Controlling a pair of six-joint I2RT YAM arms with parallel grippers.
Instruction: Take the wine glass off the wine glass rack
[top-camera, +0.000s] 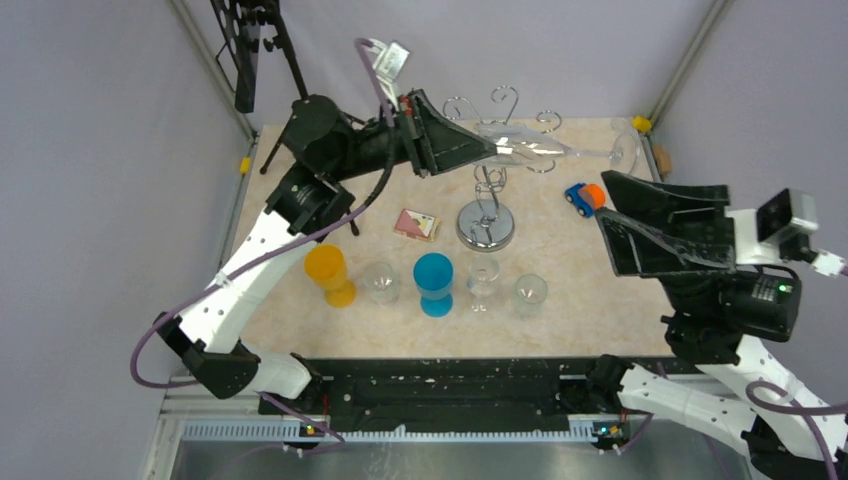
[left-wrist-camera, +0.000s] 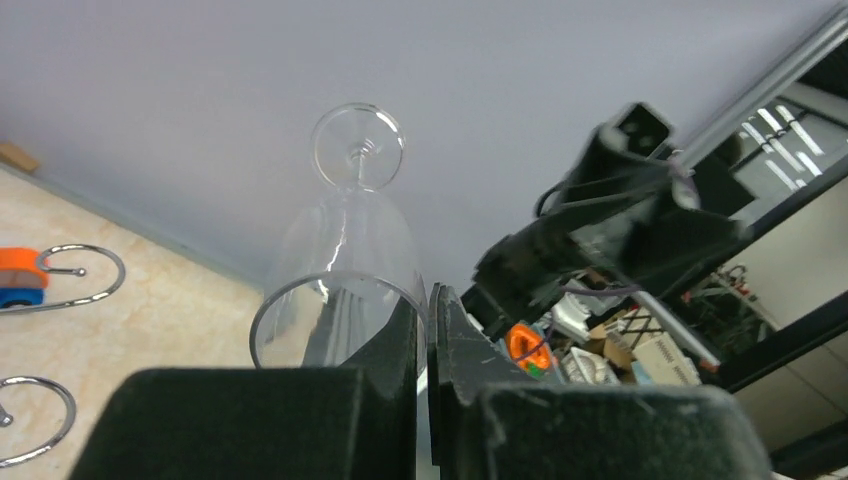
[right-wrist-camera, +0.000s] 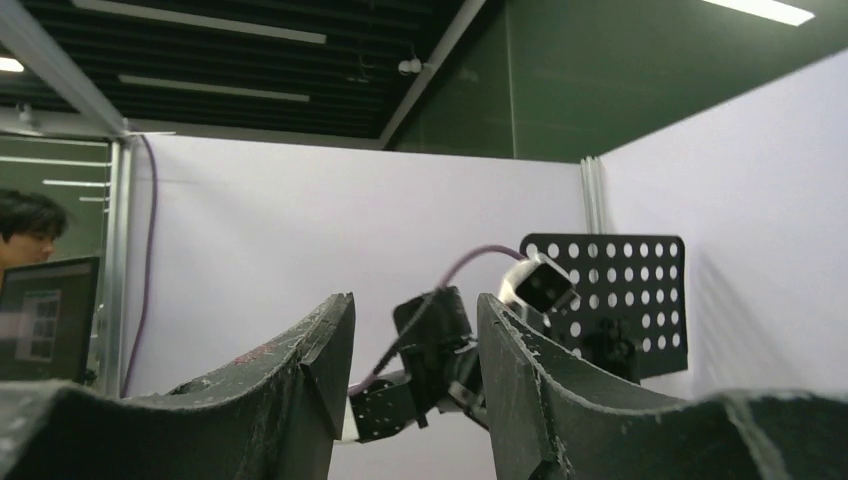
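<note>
Over the far side of the worktop (top-camera: 560, 330), in the top view, the wine glass (top-camera: 545, 150) is held level above the wine glass rack (top-camera: 487, 228) by the left fingers (top-camera: 478, 148). The right fingers (top-camera: 650, 200) are partly open at the right. From the left wrist, the wine glass (left-wrist-camera: 345, 240) is seen pinched at its rim. From the right wrist, the right fingers (right-wrist-camera: 320, 370) are seen parted and empty.

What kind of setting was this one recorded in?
Likely a lab test cell: a marble-patterned table boxed in by plain panels, a person at a monitor beyond, and an exposed ceiling.
</note>
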